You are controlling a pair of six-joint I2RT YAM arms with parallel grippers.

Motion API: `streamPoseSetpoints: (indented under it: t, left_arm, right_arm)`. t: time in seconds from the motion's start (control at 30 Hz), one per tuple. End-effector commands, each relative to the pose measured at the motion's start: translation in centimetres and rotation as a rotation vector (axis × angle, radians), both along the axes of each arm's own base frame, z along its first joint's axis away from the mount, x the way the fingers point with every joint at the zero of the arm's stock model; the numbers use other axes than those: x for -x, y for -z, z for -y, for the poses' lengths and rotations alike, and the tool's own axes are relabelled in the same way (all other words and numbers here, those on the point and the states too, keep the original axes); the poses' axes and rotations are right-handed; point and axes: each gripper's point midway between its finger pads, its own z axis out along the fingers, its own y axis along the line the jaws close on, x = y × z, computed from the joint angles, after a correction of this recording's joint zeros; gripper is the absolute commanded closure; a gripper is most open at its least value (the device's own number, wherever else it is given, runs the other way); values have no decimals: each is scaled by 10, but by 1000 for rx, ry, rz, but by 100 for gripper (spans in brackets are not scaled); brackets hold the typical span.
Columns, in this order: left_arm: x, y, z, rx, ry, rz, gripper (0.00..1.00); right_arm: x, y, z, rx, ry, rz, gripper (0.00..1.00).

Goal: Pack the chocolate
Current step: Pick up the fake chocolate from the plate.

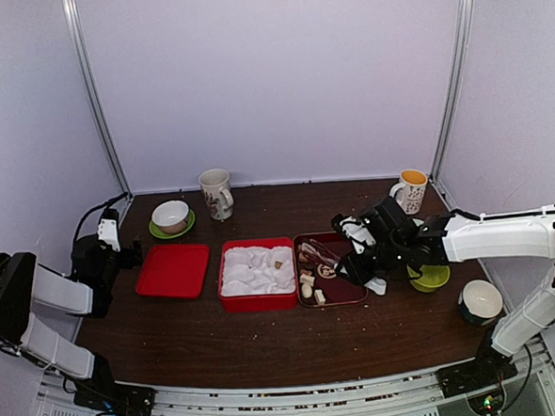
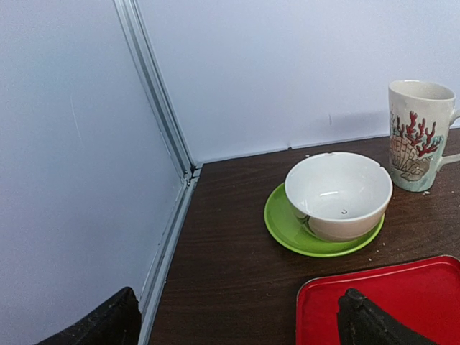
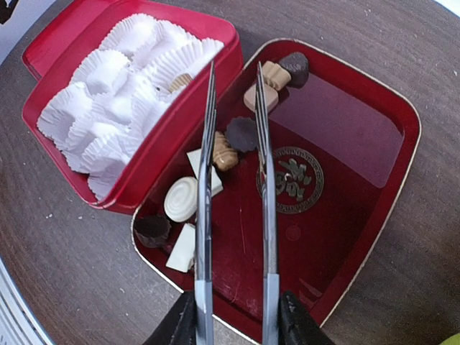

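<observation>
From above: chocolate (image 1: 310, 283) clustered in the near-left part of the dark red tray (image 1: 344, 287), just right of the red box (image 1: 260, 304). One more piece (image 1: 278, 263) in the box's white insert (image 1: 249, 276). Right gripper (image 1: 356, 252) over the tray, clamped on metal tongs (image 1: 318, 254) that point left toward the box. Left gripper (image 1: 113, 239) well apart, beyond the flat red lid (image 1: 173, 271). So a pick for the right arm, by far the nearer. Also counted: two mugs (image 1: 217, 191), two white bowls (image 1: 171, 215), two green saucers (image 1: 430, 276).

From the left wrist: fingers (image 2: 366, 323) spread wide, nothing between them, above a corner of the lid. Ahead, one bowl on its saucer and one mug. No chocolate here.

From the right wrist: looks straight down the tongs (image 3: 264, 187), two blades with a narrow gap, long axis running away from the gripper across the tray. Nine pieces countable in the tray, strung in a line beside the box wall, slanting across the line of the blades. Between the blades, a dark round piece (image 3: 243, 133) and a brown piece (image 3: 224, 152). Height of the tips above them: cannot tell. Likely calls for a drop straight down, then a squeeze.
</observation>
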Motion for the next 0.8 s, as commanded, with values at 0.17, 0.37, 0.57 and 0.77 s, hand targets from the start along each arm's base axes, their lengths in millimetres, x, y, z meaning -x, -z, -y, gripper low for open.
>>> streamPoseSetpoints:
  t: [0.17, 0.37, 0.57, 0.77]
  left_arm:
    - [-5, -21, -5, 1, -15, 77, 2]
    - [-5, -20, -5, 1, -15, 76, 2]
    - [-5, -20, -4, 1, -14, 75, 2]
    - [-5, -20, -4, 1, -14, 76, 2]
  right_arm:
    - [4, -2, 12, -23, 50, 32, 65]
    - [4, -1, 11, -19, 46, 33, 65]
    - [3, -1, 12, -18, 50, 37, 65]
    - [4, 1, 15, -17, 60, 38, 65]
